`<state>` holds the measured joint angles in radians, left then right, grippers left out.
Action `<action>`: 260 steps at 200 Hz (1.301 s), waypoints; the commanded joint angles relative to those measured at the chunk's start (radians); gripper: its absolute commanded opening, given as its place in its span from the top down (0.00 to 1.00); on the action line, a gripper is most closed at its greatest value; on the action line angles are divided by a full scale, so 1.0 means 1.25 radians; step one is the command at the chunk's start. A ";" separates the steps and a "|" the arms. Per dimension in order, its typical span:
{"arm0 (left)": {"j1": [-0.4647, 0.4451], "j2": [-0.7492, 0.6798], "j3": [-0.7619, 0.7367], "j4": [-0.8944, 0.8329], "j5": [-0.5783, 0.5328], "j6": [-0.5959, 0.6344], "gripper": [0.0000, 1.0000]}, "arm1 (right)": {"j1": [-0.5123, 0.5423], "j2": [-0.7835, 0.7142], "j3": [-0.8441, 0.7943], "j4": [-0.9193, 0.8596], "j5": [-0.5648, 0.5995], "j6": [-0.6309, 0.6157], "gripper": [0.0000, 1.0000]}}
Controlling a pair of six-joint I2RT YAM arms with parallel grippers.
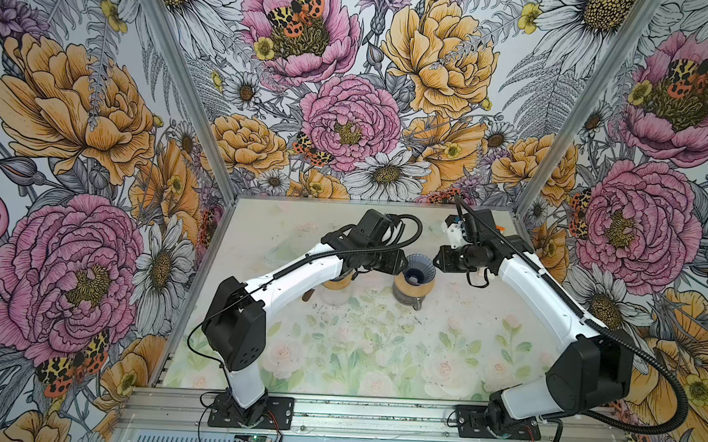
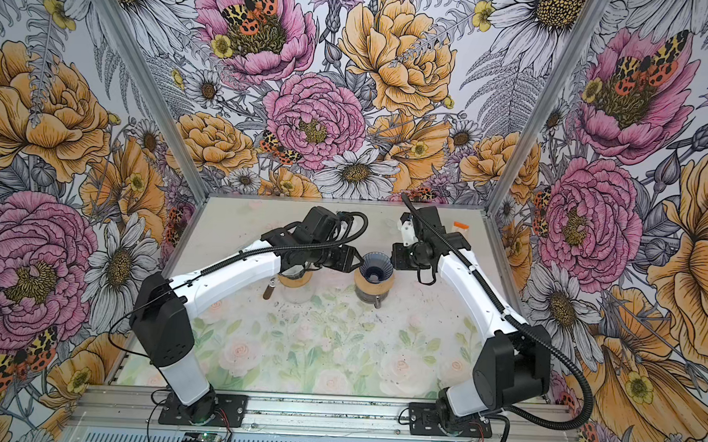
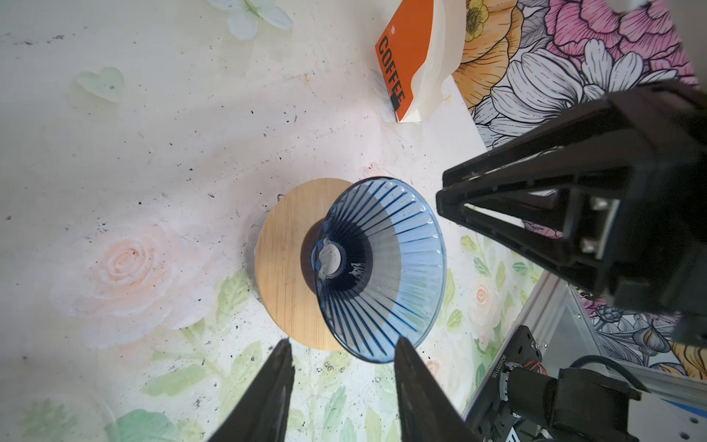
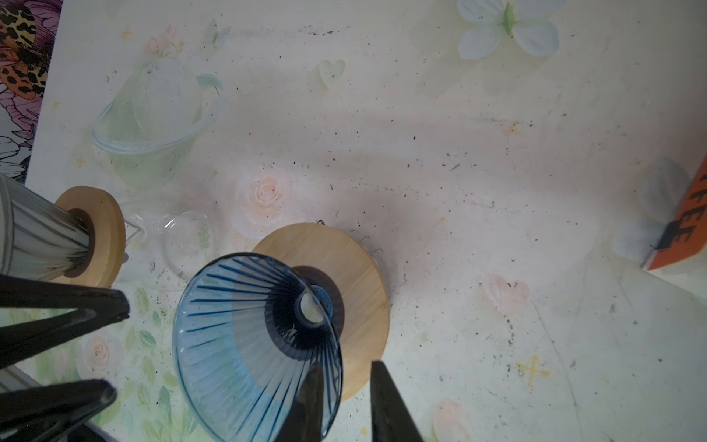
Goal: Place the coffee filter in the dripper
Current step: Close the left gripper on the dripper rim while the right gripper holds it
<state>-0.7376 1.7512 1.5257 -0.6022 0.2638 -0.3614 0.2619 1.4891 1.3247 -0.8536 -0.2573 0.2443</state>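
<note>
The dripper (image 1: 415, 269) (image 2: 377, 265) is a blue ribbed glass cone on a round wooden collar (image 3: 283, 268) over a glass carafe, mid-table. Only glass and the collar show inside the cone (image 3: 405, 245) (image 4: 229, 344). The coffee filter is out of view. My left gripper (image 3: 344, 344) (image 1: 400, 262) (image 4: 120, 350) is open beside the cone's left rim, nothing between its fingers. My right gripper (image 4: 346, 367) (image 1: 437, 257) (image 3: 440, 193) stands narrowly open astride the right rim. One finger (image 4: 311, 398) shows through the glass; the other is outside, clear of the wall.
A second ribbed cone (image 4: 42, 237), white-looking, sits on its own wooden collar over a clear carafe (image 4: 187, 241), under my left arm (image 2: 295, 277). An orange and white coffee bag (image 3: 405, 57) (image 2: 460, 225) stands at the back right. Coffee grounds speckle the table.
</note>
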 commanded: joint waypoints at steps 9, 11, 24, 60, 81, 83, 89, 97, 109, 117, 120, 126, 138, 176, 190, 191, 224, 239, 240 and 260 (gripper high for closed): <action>-0.005 0.018 0.036 0.004 0.031 -0.003 0.60 | 0.003 0.021 0.002 0.021 -0.007 0.009 0.77; -0.005 0.020 0.038 0.004 0.032 -0.002 0.60 | 0.003 0.022 0.002 0.021 -0.006 0.010 0.77; -0.005 0.029 0.043 0.004 0.032 -0.001 0.59 | 0.003 0.026 0.005 0.022 -0.002 0.013 0.78; 0.001 0.048 0.051 -0.001 0.016 -0.004 0.60 | 0.004 0.042 0.015 0.024 -0.004 0.016 0.78; 0.001 0.078 0.055 -0.003 0.014 -0.005 0.60 | 0.004 0.051 0.024 0.024 -0.009 0.018 0.78; 0.001 0.079 0.056 -0.004 0.014 -0.006 0.60 | 0.004 0.053 0.024 0.024 -0.010 0.018 0.78; 0.002 0.083 0.058 -0.004 0.013 -0.006 0.60 | 0.004 0.055 0.026 0.024 -0.011 0.018 0.78; 0.004 0.087 0.058 -0.004 0.013 -0.007 0.60 | 0.004 0.058 0.029 0.025 -0.014 0.018 0.79; 0.006 0.091 0.060 -0.005 0.013 -0.009 0.61 | 0.005 0.064 0.032 0.025 -0.015 0.017 0.79; 0.009 0.093 0.061 -0.004 0.015 -0.010 0.61 | 0.006 0.065 0.035 0.025 -0.015 0.019 0.79; 0.011 0.094 0.061 -0.004 0.016 -0.010 0.61 | 0.005 0.068 0.036 0.026 -0.015 0.019 0.79; 0.012 0.096 0.062 -0.004 0.019 -0.009 0.61 | 0.005 0.069 0.037 0.026 -0.015 0.019 0.79; 0.015 0.097 0.062 -0.004 0.020 -0.010 0.61 | 0.005 0.072 0.039 0.027 -0.017 0.020 0.79; 0.023 0.095 0.058 -0.004 0.021 -0.012 0.61 | 0.008 0.078 0.051 0.032 -0.021 0.023 0.79; 0.025 0.093 0.059 -0.004 0.021 -0.011 0.61 | 0.010 0.082 0.057 0.034 -0.022 0.023 0.79; 0.026 0.093 0.059 -0.003 0.022 -0.011 0.61 | 0.010 0.083 0.057 0.034 -0.023 0.022 0.79; 0.026 0.092 0.068 -0.003 0.029 -0.009 0.61 | 0.013 0.080 0.066 0.034 -0.020 0.026 0.79; 0.026 0.088 0.071 -0.003 0.031 -0.006 0.60 | 0.015 0.074 0.066 0.034 -0.016 0.028 0.79; 0.026 0.088 0.071 -0.004 0.031 -0.005 0.60 | 0.015 0.073 0.066 0.034 -0.016 0.028 0.79; 0.026 0.080 0.072 -0.004 0.032 0.000 0.59 | 0.014 0.062 0.062 0.034 -0.009 0.029 0.79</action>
<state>-0.7113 1.8736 1.5810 -0.6056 0.2825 -0.3679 0.2703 1.5845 1.3792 -0.8246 -0.2810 0.2703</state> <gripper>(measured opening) 0.403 0.215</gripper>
